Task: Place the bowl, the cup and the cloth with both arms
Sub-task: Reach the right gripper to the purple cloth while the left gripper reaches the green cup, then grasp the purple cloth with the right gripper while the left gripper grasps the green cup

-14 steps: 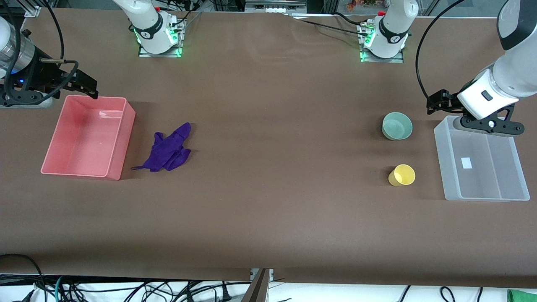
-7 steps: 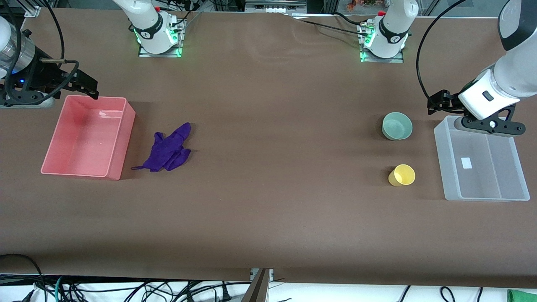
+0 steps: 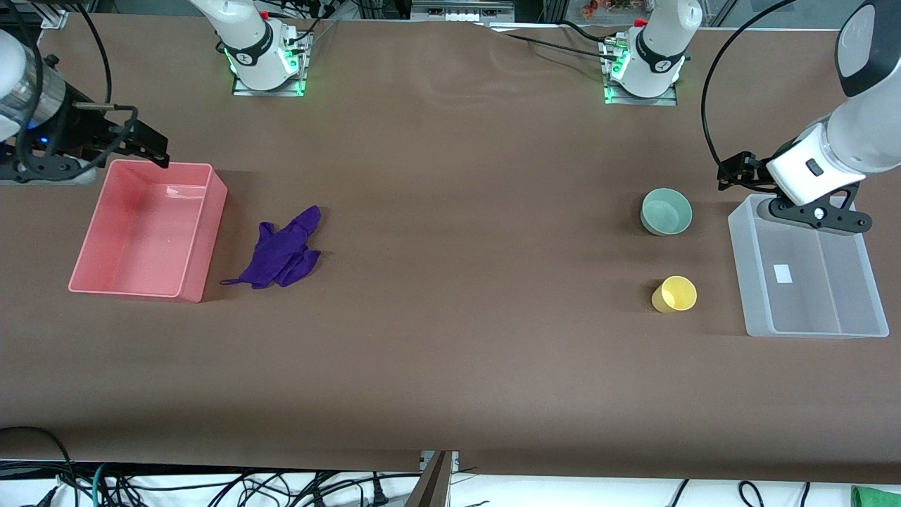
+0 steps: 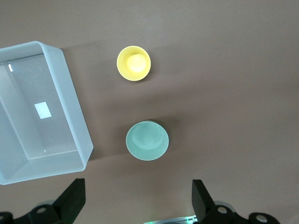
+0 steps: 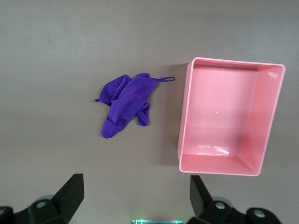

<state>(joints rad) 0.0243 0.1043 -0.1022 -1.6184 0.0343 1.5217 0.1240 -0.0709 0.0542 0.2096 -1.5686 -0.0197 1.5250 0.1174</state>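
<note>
Left gripper (image 4: 135, 205) up in the air near the clear bin (image 3: 746, 282), jaws wide apart, holding nothing. Right gripper (image 5: 135, 203) likewise spread and bare, by the pink bin (image 3: 204, 232). Bowl (image 3: 666, 211) upright on the table; cup (image 3: 674, 293) nearer the camera, mouth facing up. Cloth (image 3: 283, 249) beside the pink bin, lying diagonally, loop toward the camera.

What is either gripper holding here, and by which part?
Nothing. The left gripper and right gripper are open and empty; bowl, cup and cloth lie on the table.
</note>
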